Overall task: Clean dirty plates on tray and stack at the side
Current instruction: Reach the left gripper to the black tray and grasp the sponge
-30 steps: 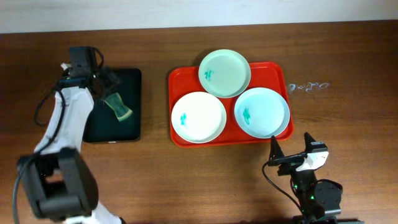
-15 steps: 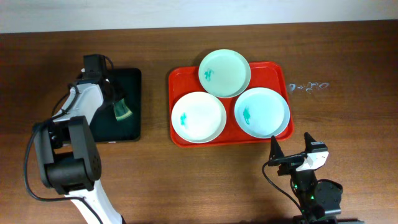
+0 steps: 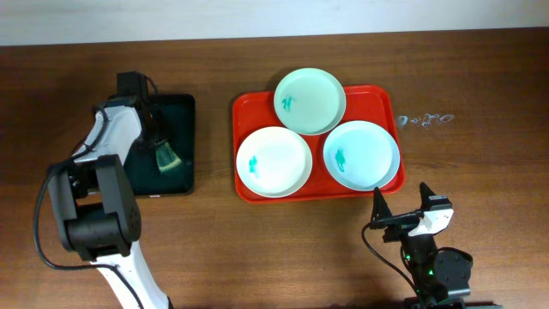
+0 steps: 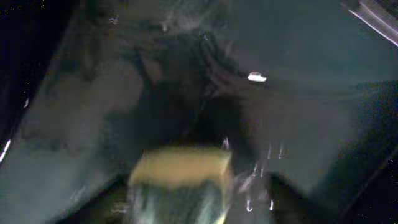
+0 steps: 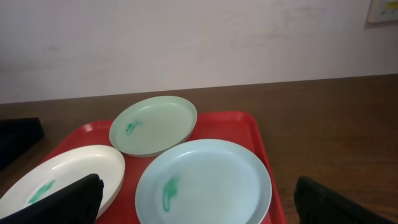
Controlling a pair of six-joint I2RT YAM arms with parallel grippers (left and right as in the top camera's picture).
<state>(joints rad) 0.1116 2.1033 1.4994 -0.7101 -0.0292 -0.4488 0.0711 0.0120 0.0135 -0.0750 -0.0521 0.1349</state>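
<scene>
The red tray [image 3: 244,107] holds three plates, each with a teal smear: white [image 3: 274,160] at front left, mint green [image 3: 310,100] at the back, pale blue [image 3: 361,154] at front right. My left gripper [image 3: 159,144] is over the black tray [image 3: 182,112] and is partly open around a yellow-green sponge [image 3: 169,159]. The blurred left wrist view shows the sponge [image 4: 180,183] between the fingers. My right gripper [image 3: 401,215] is open and empty, in front of the red tray. Its wrist view shows the blue plate [image 5: 205,183], the mint plate [image 5: 153,124] and the white plate [image 5: 62,177].
The black tray lies left of the red tray, with a strip of bare wood between them. Small clear marks or bits [image 3: 426,119] lie on the table right of the red tray. A pale wall runs along the table's far edge.
My left arm has swung in over the black tray, and the sponge has shifted a little toward the front. The plates and the right arm have not moved.
</scene>
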